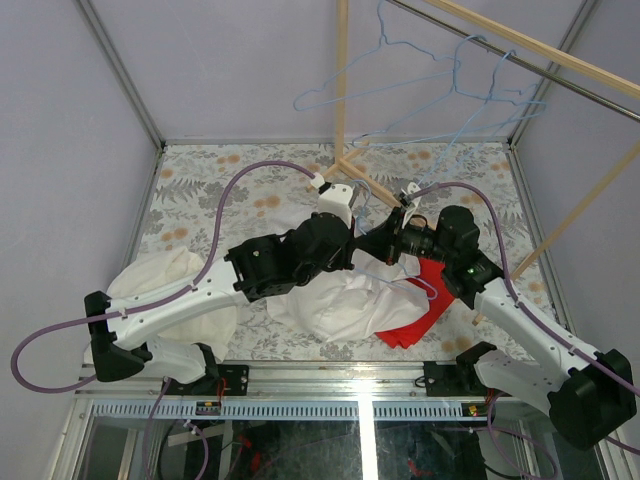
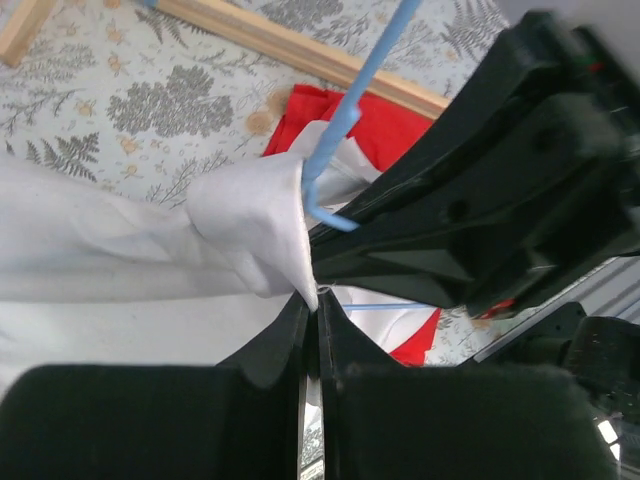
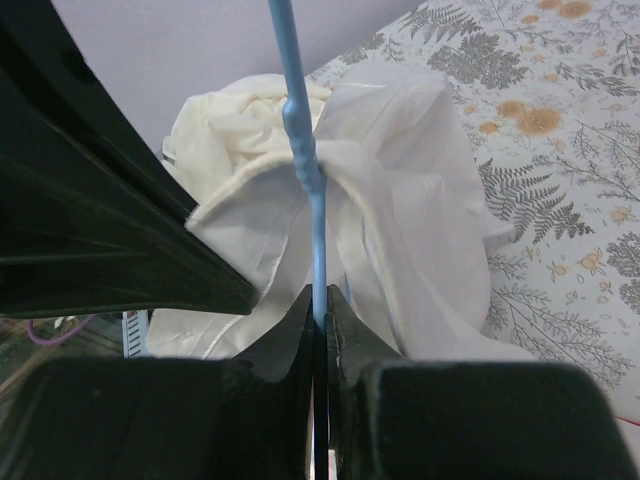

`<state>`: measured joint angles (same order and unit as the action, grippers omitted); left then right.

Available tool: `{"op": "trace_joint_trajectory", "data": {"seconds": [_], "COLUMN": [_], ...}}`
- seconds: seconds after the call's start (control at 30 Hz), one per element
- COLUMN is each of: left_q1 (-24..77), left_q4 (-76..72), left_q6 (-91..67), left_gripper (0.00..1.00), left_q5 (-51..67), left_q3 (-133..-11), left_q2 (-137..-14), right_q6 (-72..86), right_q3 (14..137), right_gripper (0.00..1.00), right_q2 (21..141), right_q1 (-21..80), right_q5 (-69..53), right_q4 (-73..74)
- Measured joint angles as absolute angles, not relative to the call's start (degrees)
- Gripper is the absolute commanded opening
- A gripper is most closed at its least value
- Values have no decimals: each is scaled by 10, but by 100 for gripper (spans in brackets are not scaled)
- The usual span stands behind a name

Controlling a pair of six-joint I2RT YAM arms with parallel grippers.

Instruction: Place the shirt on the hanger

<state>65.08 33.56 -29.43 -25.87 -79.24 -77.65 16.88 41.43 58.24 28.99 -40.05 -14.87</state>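
The white shirt (image 1: pixel 335 300) lies bunched at the table's middle front. My left gripper (image 1: pixel 352 243) is shut on a fold of the shirt's fabric, seen in the left wrist view (image 2: pixel 255 215) pinched at the gripper's tips (image 2: pixel 316 300). My right gripper (image 1: pixel 392 243) is shut on a light blue wire hanger (image 3: pixel 310 170), whose wire runs up from between its tips (image 3: pixel 318 300). The shirt's collar (image 3: pixel 300 200) wraps round the hanger wire. The hanger's end (image 2: pixel 345 120) pokes through the fabric right beside my left gripper. Both grippers meet just above the shirt.
A red cloth (image 1: pixel 420 315) lies partly under the shirt on the right. A creamier off-white garment (image 1: pixel 160 275) lies at the left. Three more blue hangers (image 1: pixel 400 70) hang from the wooden rack (image 1: pixel 345 100) at the back. The rack's wooden foot (image 2: pixel 300 50) lies close by.
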Motion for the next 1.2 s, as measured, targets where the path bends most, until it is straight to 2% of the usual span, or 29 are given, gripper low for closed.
{"op": "trace_joint_trajectory", "data": {"seconds": [0.23,0.5,0.67,0.8,0.93,1.2], "left_q1": [672,690,694,694,694,694], "left_q4": [344,366,372,376,378,396], "left_q6": [-284,-274,-265,-258,-247,-166], "left_gripper": [0,1,30,50,59,64], "left_q5": [-263,-270,-277,-282,-278,-230], "left_q3": [-854,-908,-931,-931,-928,-924], "left_q2": [-798,-805,-805,-804,-795,-722], "right_q6": [240,285,296,305,326,372], "right_q3": [356,351,344,307,271,264], "right_gripper": [0,0,0,0,0,0], "right_q2": [582,548,515,481,474,489], "right_q1": [296,297,297,298,298,298], "right_q5": [-377,-348,-330,-310,-293,-267], "right_q4": [-279,-373,-411,-442,-473,-530]}}
